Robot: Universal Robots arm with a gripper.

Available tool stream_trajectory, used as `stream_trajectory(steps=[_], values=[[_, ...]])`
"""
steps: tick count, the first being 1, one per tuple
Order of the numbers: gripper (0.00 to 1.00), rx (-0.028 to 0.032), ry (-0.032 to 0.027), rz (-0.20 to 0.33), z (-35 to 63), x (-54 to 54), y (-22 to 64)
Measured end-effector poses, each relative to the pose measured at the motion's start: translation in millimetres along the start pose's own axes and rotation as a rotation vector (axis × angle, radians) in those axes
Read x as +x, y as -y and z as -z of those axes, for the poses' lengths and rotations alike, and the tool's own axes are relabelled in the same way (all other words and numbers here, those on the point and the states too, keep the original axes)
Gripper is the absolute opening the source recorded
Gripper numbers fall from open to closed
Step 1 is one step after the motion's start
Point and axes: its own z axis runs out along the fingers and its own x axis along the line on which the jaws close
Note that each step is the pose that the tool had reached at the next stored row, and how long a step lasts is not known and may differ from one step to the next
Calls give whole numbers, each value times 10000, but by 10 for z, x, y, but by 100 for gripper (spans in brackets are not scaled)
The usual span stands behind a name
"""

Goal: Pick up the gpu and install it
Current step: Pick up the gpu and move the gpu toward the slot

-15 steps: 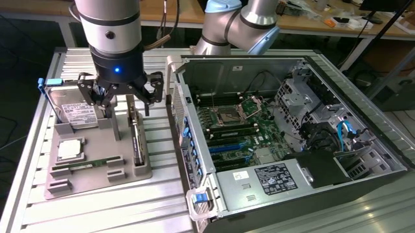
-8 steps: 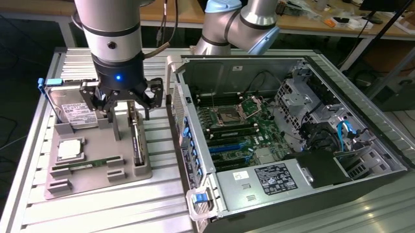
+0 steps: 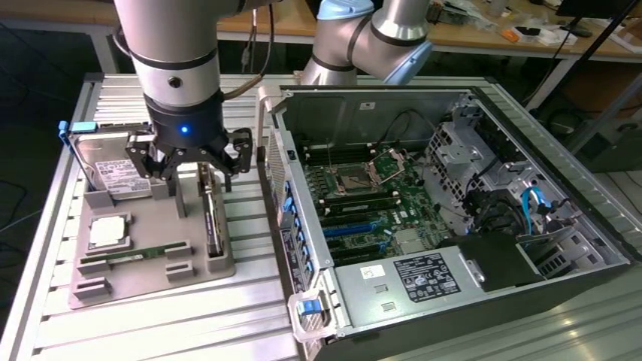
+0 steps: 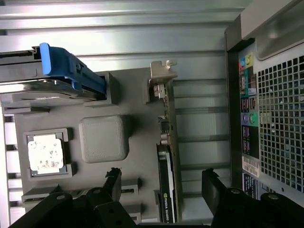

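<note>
Currently we see gripper (image 3: 194,167) released, jaws spread wide, nothing held, poised over gray tray (image 3: 150,289). Gpu (image 3: 212,222) stands on edge in tray slot directly beneath gripper, lined up btwn both fingers (no contact we can see). HDD w/ blue frame (image 3: 113,177) just beside gripper; open PC case (image 3: 371,113) on opposite side.

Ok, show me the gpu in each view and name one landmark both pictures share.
Exterior view: the gpu stands on edge in the grey holder, under the open gripper, beside the computer case.
Wrist view: the gpu runs between the gripper's fingers, silver bracket farthest from them.
Shared landmark: the hard drive in its blue frame.
</note>
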Motion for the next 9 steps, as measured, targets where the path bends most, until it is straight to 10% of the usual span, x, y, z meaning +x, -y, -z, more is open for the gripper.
stream_trajectory(steps=[9], values=[[78,-1,1,0,-199,2,69]])
